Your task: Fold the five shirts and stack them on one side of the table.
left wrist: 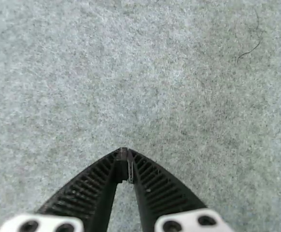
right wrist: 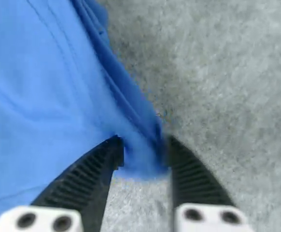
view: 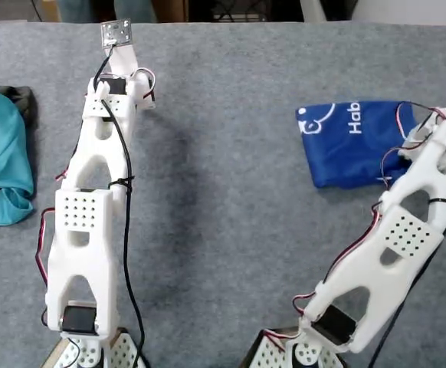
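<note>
Grey, felt-like cloth covers the table (view: pixel 231 192), and both arm bases sit at its near edge. From the near left the left arm (view: pixel 93 207) stretches far up the table. Its left gripper (left wrist: pixel 125 159) has its jaws pressed together, tips meeting, with nothing between them and only bare grey cloth below. A wide open stretch of surface lies between the two arms and runs to the far edge. The right arm (view: pixel 395 238) leans from the near right toward the right edge. There the right gripper (right wrist: pixel 144 142) is opening at a bunched edge of the blue shirt (view: pixel 349 142), a fold of fabric loose between its jaws. That shirt lies folded into a rough rectangle at the right side, white print on top. At the left edge a teal shirt (view: pixel 1 146) lies crumpled on a dark garment (view: pixel 20 100), possibly more than one piece. Beyond the far edge the room is dim, with indistinct furniture.
</note>
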